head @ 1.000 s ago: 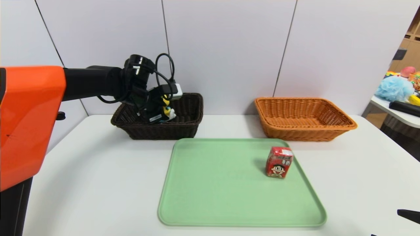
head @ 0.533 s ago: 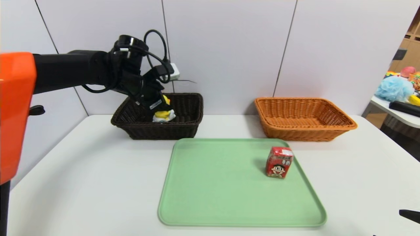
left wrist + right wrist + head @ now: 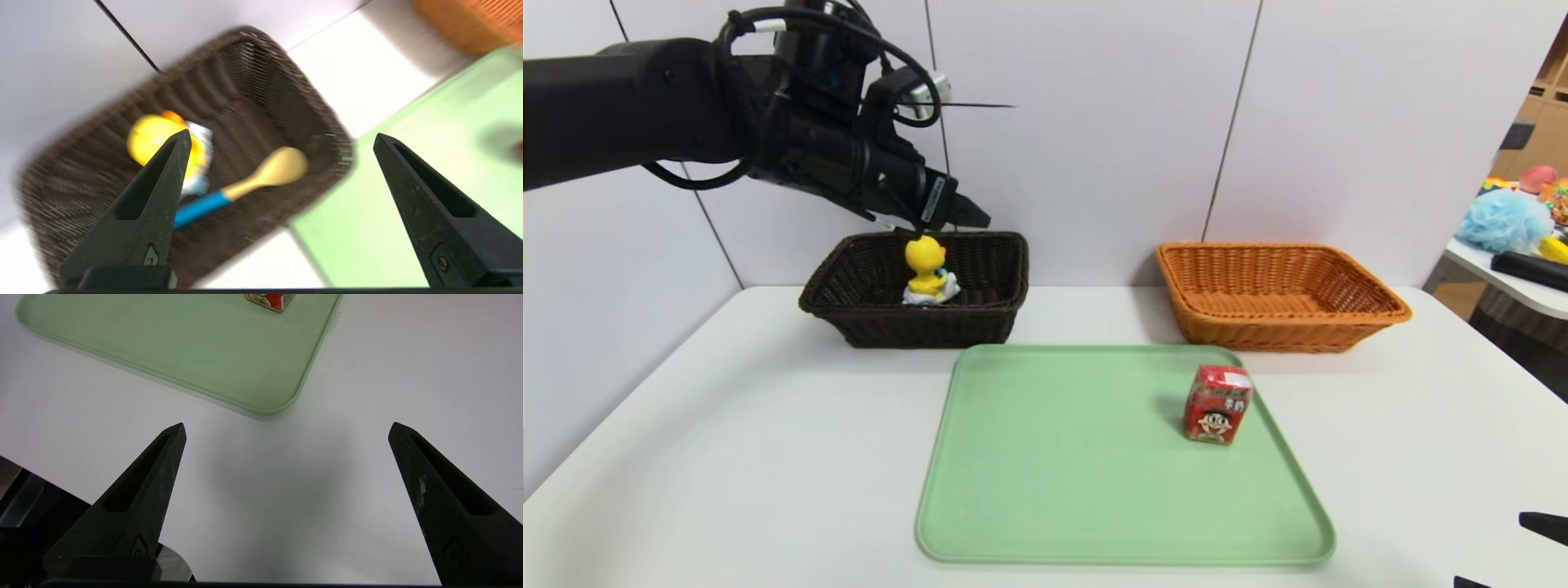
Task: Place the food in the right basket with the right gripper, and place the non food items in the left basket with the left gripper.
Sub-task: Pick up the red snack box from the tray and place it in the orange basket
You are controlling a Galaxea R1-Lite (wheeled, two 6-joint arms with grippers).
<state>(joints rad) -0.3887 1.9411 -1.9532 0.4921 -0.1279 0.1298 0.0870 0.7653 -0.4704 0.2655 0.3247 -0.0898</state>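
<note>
L gripper (image 3: pixel 282 136): fingers wide apart, up over the dark basket (image 3: pixel 931 328), tips pointing down toward it. L arm (image 3: pixel 686 106) comes in from the L side, high up, w/ a black cable (image 3: pixel 874 37) looping off the wrist.

In the dark basket, below those fingers: toy duck (image 3: pixel 925 257), yellow w/ orange beak, upright on a white base, plus a wooden spoon (image 3: pixel 284 167) w/ blue handle, lying flat near the duck. Can't tell if those 2 touch.

R gripper (image 3: pixel 287 424): fingers also wide apart, over the table (image 3: pixel 286 465) off the near R corner of the tray; only the tips show in the head view, at the lower R edge.

Green tray (image 3: pixel 1127 465) lies flat mid-table, in front of & btwn the 2 baskets. On it: red milk carton (image 3: pixel 1218 406), standing upright nr the tray's R edge, toward the far end, cartoon face on the front.

Orange basket (image 3: pixel 1282 335) sits behind the tray on the R side, nr the wall, well apart from the dark basket, which is back L.

Behind it all: white wall panels (image 3: pixel 1086 122) w/ thin dark seams. Far R, past the main table: a side table (image 3: pixel 1515 280) w/ a lt-blue puff (image 3: pixel 1507 220), a long black thing (image 3: pixel 1531 270) & other bright bits, too small to ID.
</note>
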